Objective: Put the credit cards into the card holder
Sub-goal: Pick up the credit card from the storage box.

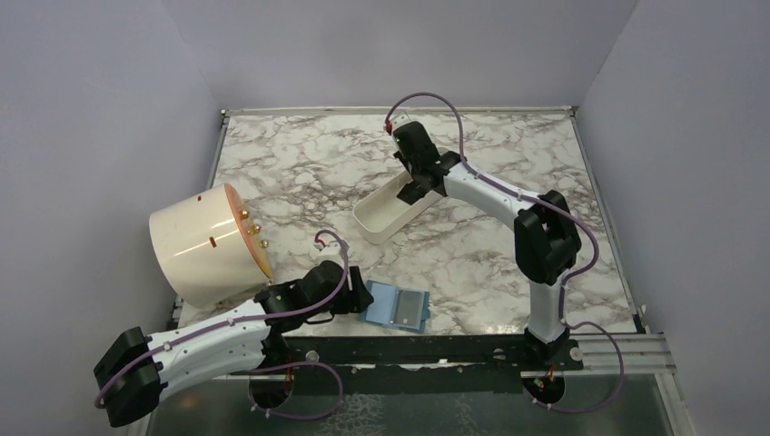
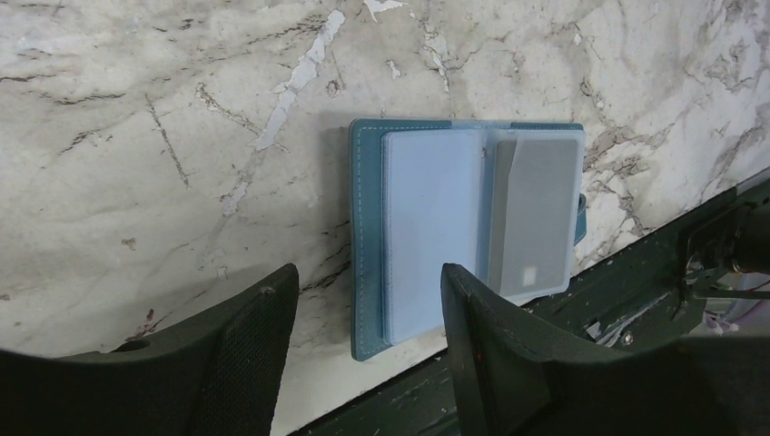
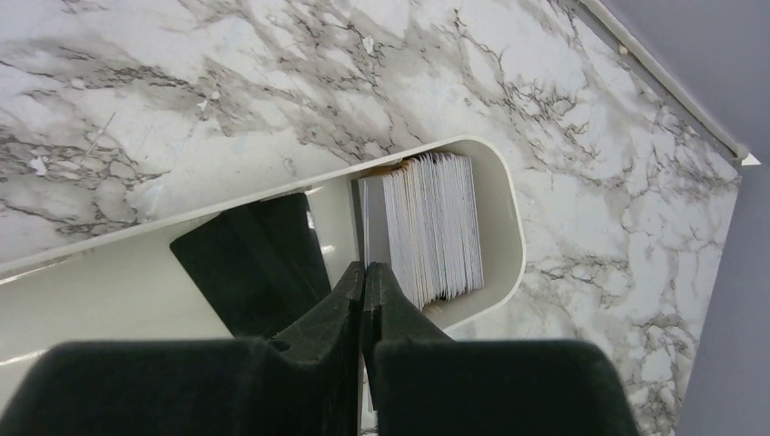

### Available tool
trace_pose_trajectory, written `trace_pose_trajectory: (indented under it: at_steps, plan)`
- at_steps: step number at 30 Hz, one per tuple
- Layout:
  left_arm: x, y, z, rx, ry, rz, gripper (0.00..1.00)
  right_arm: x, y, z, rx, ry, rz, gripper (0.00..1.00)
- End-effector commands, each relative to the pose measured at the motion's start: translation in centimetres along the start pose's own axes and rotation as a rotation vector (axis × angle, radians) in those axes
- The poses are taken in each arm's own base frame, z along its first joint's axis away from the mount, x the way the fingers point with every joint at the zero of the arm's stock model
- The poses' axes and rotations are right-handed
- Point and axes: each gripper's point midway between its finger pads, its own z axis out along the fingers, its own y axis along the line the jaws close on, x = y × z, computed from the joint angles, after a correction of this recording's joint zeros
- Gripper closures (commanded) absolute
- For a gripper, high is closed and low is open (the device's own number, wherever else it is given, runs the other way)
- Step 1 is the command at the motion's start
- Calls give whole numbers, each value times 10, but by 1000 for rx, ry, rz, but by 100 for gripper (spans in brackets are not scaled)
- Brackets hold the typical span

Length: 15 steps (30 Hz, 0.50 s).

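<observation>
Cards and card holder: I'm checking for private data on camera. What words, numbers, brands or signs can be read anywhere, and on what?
No text is readable in any view.
Card holder: no lettering shows.
Grey card in its pocket: only a small pale square, no print to read.
Stack of cards in the white tray: edge-on, faces hidden.
Cream drum: small red marks, no letters.
</observation>
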Motion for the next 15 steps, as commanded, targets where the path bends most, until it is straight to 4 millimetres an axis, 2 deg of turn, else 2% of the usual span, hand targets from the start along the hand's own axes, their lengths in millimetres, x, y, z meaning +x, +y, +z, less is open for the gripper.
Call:
trace_pose_trajectory:
  at_steps: [1,9,15]
  plan:
    - [5,-11,2,64,17,-24,40,-10,0,-27,-86,-35,83,99]
    - [3,-25,3,133,20,-24,50,-15,-3,-66,-173,-59,197,99]
    - [-7,-34,0,132,2,-23,50,-16,8,-101,-308,-86,306,99]
